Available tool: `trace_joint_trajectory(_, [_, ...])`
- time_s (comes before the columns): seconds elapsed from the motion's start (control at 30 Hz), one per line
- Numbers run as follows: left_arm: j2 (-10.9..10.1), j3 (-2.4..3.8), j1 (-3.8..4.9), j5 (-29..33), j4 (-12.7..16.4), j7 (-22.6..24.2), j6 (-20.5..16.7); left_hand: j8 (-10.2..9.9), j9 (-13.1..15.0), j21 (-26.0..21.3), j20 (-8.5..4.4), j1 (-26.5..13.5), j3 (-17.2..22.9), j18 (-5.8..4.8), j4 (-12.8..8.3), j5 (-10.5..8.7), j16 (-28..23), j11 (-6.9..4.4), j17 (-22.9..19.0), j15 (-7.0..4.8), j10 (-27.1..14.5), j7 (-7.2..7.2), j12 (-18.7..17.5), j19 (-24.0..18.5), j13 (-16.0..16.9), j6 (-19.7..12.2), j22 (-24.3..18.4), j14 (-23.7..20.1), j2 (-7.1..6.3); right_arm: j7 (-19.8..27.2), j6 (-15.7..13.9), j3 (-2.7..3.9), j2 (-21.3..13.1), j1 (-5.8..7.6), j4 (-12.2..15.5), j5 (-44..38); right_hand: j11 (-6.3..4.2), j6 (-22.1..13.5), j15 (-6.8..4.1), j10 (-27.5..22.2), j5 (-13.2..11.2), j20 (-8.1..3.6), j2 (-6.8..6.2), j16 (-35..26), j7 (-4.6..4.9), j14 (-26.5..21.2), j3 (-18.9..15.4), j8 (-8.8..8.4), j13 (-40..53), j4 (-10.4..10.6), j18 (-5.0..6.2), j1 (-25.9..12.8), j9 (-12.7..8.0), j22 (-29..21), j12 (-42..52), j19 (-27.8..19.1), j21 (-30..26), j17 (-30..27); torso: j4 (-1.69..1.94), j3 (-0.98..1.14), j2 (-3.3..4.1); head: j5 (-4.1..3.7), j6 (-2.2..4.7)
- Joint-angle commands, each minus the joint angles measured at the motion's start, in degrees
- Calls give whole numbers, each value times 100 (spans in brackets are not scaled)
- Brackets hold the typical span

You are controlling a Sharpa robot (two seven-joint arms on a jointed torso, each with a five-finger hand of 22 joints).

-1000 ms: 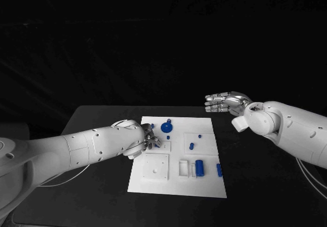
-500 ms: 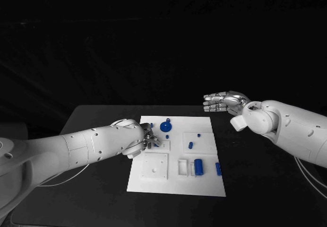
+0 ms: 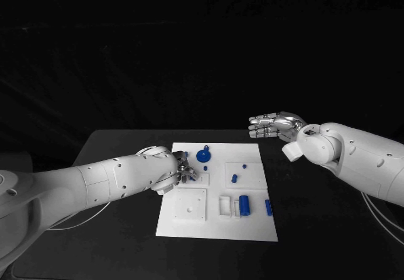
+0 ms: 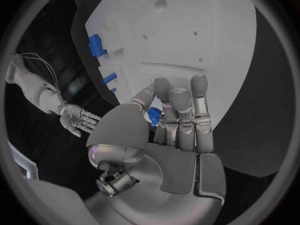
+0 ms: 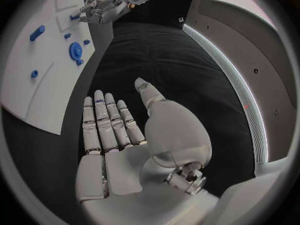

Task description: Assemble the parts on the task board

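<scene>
My left hand (image 3: 182,171) is down over the task board (image 3: 253,230) near its left edge, towards the far end, and the left wrist view shows a small blue part (image 4: 154,116) pinched between my thumb and the curled fingers (image 4: 179,116). My judgement is that I am about to seat this part in a hole or slot on that side of the board, though my own fingers hide the exact spot beneath. To do it well I should keep the pinch light but steady, hold the part upright over its seat, lower it straight down and let go only once it sits without rocking. The risk I see is knocking the round blue knob (image 3: 204,156) that stands just beside my fingertips, or tilting the part so it jams. The blue cylinder (image 3: 245,205) is beside a small white tray near the board's near right corner, with a smaller blue piece (image 3: 268,207) beside it by the right edge. My right hand (image 3: 271,125) hovers above the tabletop beyond the board's far right corner, fingers spread and holding nothing; it should stay well apart.
</scene>
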Motion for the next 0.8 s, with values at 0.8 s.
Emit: trace_joint_trajectory(0.8, [110,8,-1,33,-150,-16,375,122,1655,-219,3,-137,122,-102,-58,168,87,-86,38,-31,214,-701,91,119,5,729,254,11,128,-5,227,-1,69,-51,-24,-170,34,-83,41,-73,-14,10,-2,-14,24,-85,-43,-40,-6,24,-10,35,-11,-8,-9,-153,-31,7,-4,3,5,25,-48])
